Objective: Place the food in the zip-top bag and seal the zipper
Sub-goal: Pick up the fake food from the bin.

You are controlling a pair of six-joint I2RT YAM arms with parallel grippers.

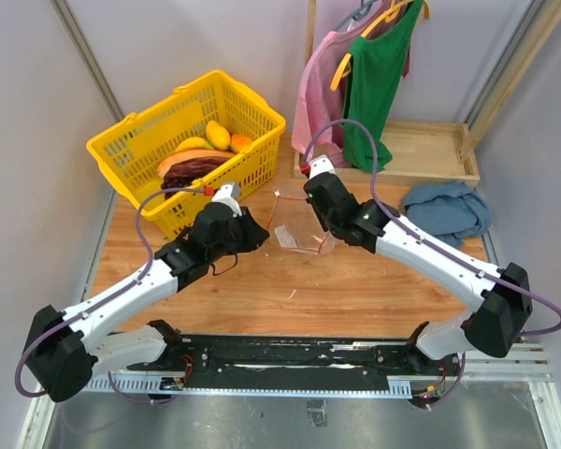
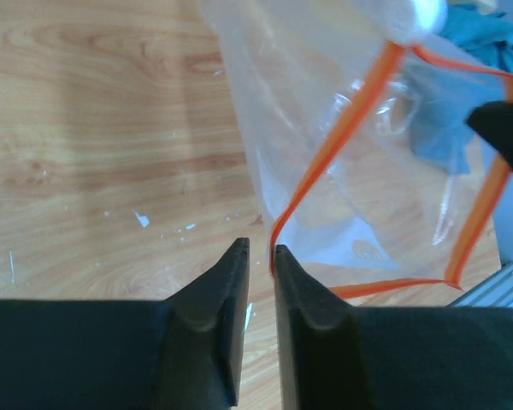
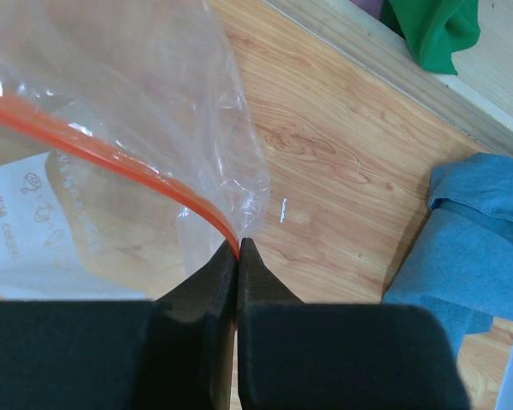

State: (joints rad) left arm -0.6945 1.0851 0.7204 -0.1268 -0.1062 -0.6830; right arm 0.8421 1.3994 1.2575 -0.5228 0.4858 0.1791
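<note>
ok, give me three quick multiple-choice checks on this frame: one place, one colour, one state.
1. Where is the toy food?
A in the yellow basket
B in the zip-top bag
C on the blue cloth

2. What colour is the zipper strip?
A blue
B red-orange
C green

3. How is the right gripper?
A wide open
B holding a hanger
C shut on the zipper strip

Key: A, the produce lies in the basket; B, both wrist views show it orange; C, the jaws pinch the strip.
</note>
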